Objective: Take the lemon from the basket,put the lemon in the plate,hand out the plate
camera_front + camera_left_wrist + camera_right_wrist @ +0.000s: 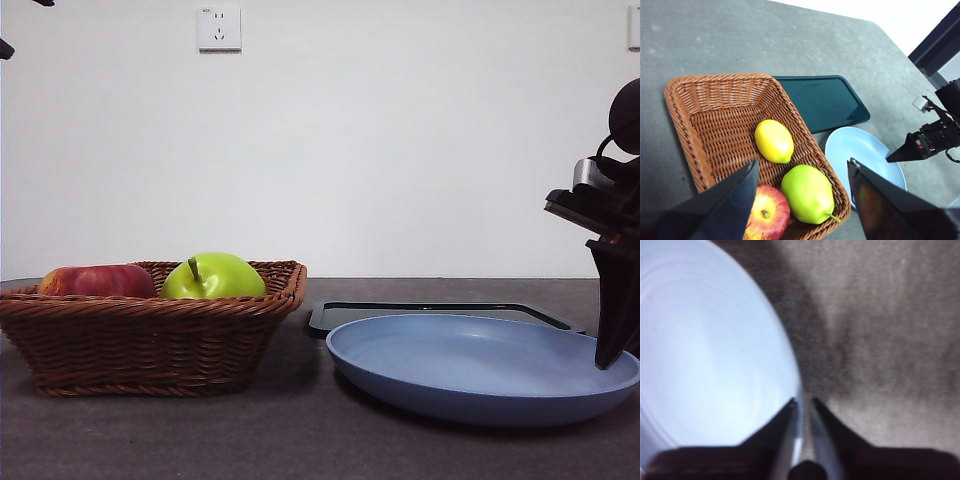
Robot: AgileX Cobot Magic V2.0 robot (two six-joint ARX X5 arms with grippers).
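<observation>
The yellow lemon (774,141) lies in the brown wicker basket (715,95), beside a green apple (808,193) and a red apple (766,214). In the front view the basket (150,335) stands at the left and hides the lemon. My left gripper (804,162) is open and empty, high above the basket. The light-blue plate (470,370) sits to the right of the basket. My right gripper (803,401) is shut on the plate's rim (796,390). In the front view it (608,362) reaches down to the plate's right edge.
A flat black tray (430,310) lies just behind the plate; it also shows in the left wrist view (822,100). In the front view the green apple (213,276) and red apple (97,281) rise above the basket rim. A wall with a socket (219,28) stands behind.
</observation>
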